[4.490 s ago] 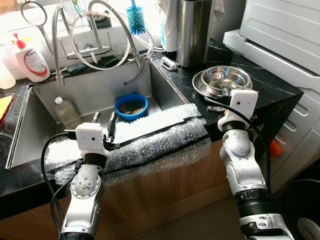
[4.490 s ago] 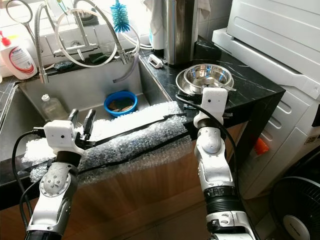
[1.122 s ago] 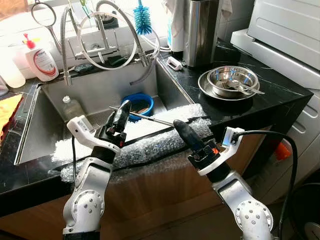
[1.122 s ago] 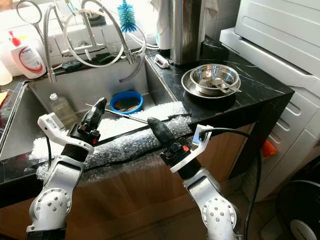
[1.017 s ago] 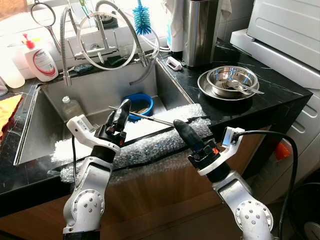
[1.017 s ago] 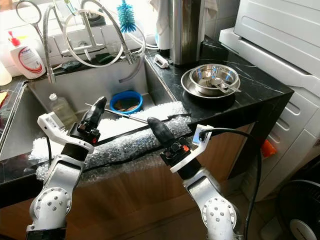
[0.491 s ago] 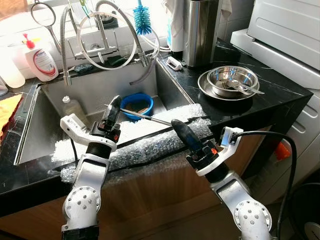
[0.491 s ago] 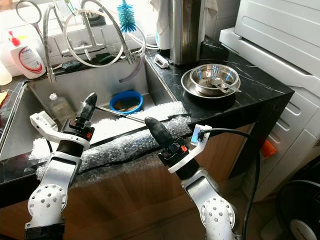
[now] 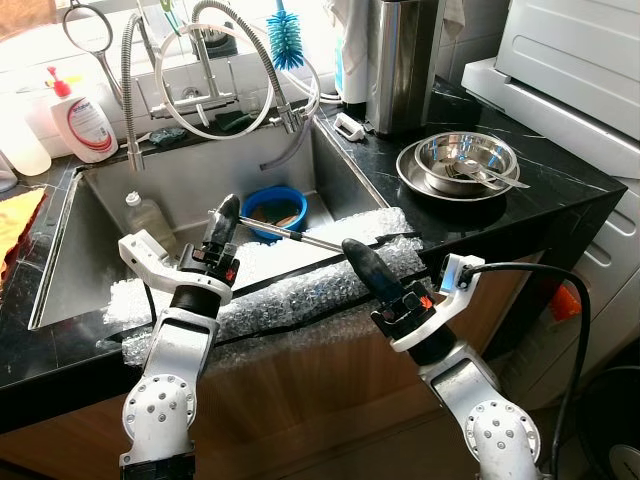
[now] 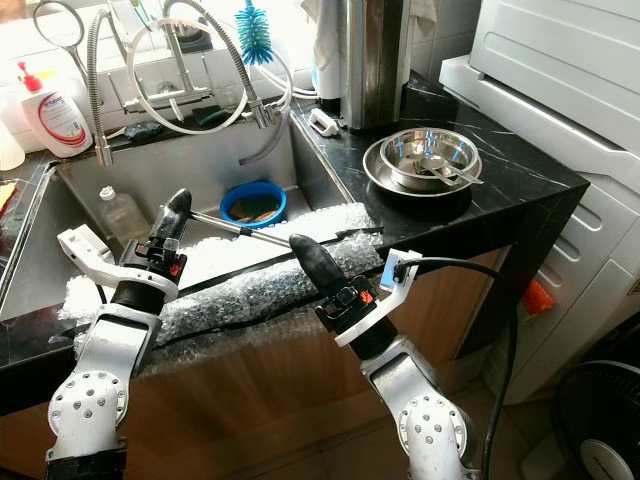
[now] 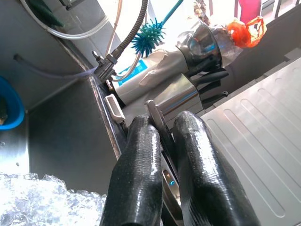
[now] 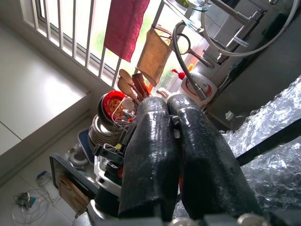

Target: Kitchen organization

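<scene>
Stainless steel was the backdrop here: the sink [image 9: 60, 270] took up most of the counter, so I'll place everything off that. Both grippers were raised over its front edge, where a sheet of bubble wrap [image 9: 300, 285] lay draped. The left gripper [image 9: 224, 218] sat above the front left part of the sink with its fingers pinched tight on one end of a thin metal rod [image 9: 290, 236], probably a long utensil handle, though I couldn't tell exactly what. The rod ran across toward the right gripper [image 9: 356, 258], which hovered over the sink's front right edge. Its fingers were pressed together too, and in the right wrist view something thin and metallic sat between them, so I'd guess it had the other end.

A blue bowl [image 9: 272, 208] sat inside the sink near the back right, and a stack of steel bowls [image 9: 460, 165] with cutlery in them stood on the counter to the right of the sink.

My read: this was mid-carry or a hand-to-hand transfer. The next move would probably need one gripper to let go cleanly so the other could swing the rod to its spot without it tipping into the sink.
</scene>
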Robot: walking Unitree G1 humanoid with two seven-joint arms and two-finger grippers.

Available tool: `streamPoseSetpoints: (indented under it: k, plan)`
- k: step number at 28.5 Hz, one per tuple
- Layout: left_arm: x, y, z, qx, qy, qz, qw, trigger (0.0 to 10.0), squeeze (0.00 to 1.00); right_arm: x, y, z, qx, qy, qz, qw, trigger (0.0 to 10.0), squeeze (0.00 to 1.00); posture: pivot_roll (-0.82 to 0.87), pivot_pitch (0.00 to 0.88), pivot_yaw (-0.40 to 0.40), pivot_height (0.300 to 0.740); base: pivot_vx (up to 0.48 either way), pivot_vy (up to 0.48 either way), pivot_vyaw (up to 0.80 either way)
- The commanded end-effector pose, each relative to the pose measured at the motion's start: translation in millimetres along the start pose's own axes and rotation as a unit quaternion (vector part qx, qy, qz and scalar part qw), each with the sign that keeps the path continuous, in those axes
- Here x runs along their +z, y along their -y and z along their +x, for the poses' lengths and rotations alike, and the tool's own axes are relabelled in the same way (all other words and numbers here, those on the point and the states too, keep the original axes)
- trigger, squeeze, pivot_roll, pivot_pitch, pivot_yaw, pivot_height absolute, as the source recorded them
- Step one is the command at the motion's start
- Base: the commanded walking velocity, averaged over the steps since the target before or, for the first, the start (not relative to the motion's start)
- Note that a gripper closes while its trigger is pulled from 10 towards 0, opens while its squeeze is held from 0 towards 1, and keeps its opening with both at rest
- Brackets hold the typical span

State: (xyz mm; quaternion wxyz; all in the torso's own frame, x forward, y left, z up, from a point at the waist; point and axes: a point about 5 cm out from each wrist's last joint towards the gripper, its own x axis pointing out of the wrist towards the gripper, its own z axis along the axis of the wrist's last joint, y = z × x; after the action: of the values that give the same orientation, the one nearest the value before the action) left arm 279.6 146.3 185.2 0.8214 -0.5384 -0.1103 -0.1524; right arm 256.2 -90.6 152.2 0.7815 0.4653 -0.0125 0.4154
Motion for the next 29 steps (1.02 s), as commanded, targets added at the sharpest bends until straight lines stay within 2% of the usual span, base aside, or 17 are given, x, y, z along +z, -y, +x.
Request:
streamPoseSetpoints:
  k: [1,6,10,15,20,26,27,29]
  plan:
    - [-20.3,-1.6,-6.8,0.023,-0.008,-0.039,0.999,0.0,0.0,-1.9,-5.7,8.2,0.016,-0.004,-0.006,1.0,10.0,0.0,-0.16,0.0,0.14,0.74,0.0,0.0,0.0]
    - [-17.2,-1.1,-6.2,0.029,0.01,-0.076,0.997,0.0,0.0,-2.1,-1.8,9.9,-0.001,0.009,-0.001,1.0,10.0,0.0,-0.16,0.0,0.14,0.74,0.0,0.0,0.0]
    - [-14.4,-8.6,-10.1,0.06,0.036,-0.136,0.988,0.0,0.0,-1.1,3.7,12.4,-0.023,0.026,0.006,0.999,10.0,0.0,-0.16,0.0,0.14,0.74,0.0,0.0,0.0]
    - [-14.5,-10.7,-10.7,0.066,0.034,-0.136,0.988,0.0,0.0,-3.0,5.6,12.8,-0.031,0.025,0.002,0.999,10.0,0.0,-0.16,0.0,0.141,0.74,0.0,0.0,0.0]
    - [-13.6,-11.1,-9.9,0.073,0.044,-0.165,0.983,0.0,0.0,-4.7,4.3,14.8,-0.029,0.023,-0.008,0.999,10.0,0.0,-0.16,0.0,0.141,0.74,0.0,0.0,0.0]
    - [-13.3,-12.9,-10.2,0.079,0.046,-0.171,0.981,0.0,0.0,-6.5,5.6,15.0,-0.036,0.023,-0.007,0.999,10.0,0.01,-0.16,0.0,0.141,0.74,0.0,0.0,0.0]
    - [-12.5,-12.6,-10.0,0.078,0.048,-0.173,0.981,0.0,0.0,-5.8,8.4,15.1,-0.047,0.028,-0.006,0.998,10.0,1.0,-0.16,0.0,0.14,0.74,0.0,0.0,0.0]
    - [-11.4,-12.2,-9.5,0.078,0.05,-0.175,0.98,0.0,0.0,-5.1,9.3,15.5,-0.048,0.03,-0.005,0.998,10.0,1.0,-0.16,0.0,0.142,0.74,0.0,0.0,0.0]
